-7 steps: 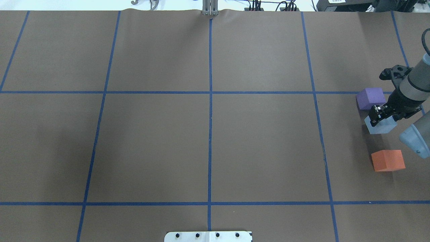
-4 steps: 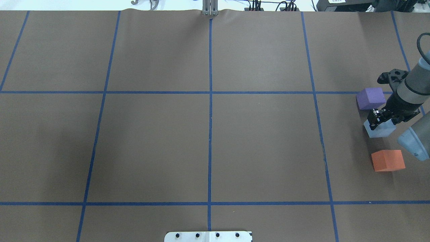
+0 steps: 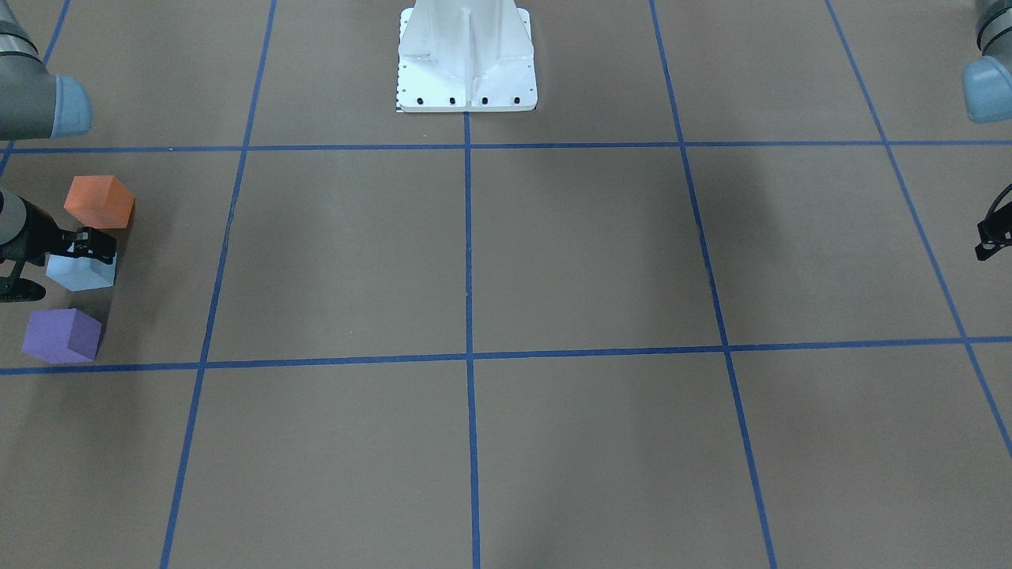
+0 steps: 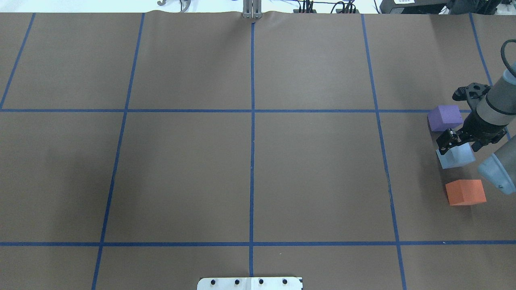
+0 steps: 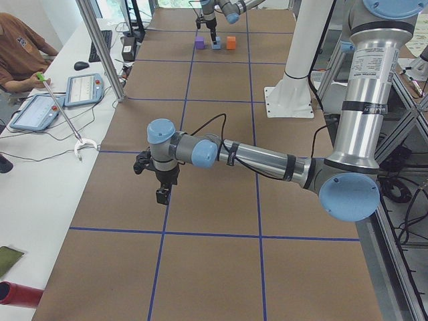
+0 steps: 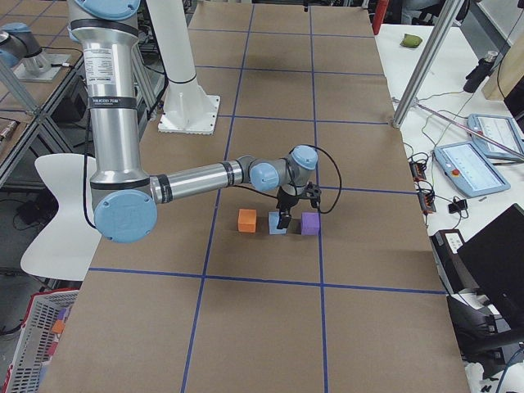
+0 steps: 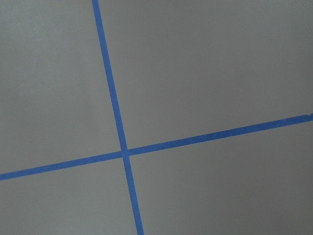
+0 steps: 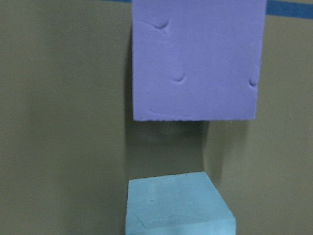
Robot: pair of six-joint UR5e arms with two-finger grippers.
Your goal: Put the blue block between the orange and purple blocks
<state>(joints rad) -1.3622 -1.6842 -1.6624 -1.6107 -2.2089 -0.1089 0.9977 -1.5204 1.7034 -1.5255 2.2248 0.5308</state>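
The pale blue block (image 4: 455,158) rests on the brown table between the purple block (image 4: 444,117) and the orange block (image 4: 465,192), at the far right of the overhead view. My right gripper (image 4: 458,144) is over the blue block, and its fingers look parted on either side of the block's top. The right wrist view shows the purple block (image 8: 195,58) above the blue block (image 8: 176,205), with a gap of bare table between them. My left gripper (image 5: 160,194) hovers over bare paper far from the blocks. It is open.
Blue tape lines (image 4: 252,121) divide the brown paper into squares. The white robot base (image 3: 466,59) stands at the table's middle edge. An operator, tablets and cables lie on the white bench (image 5: 40,134) beyond the table.
My right gripper has let go of the blue block on the table. Its fingers have spread wide and more of the block's top shows.
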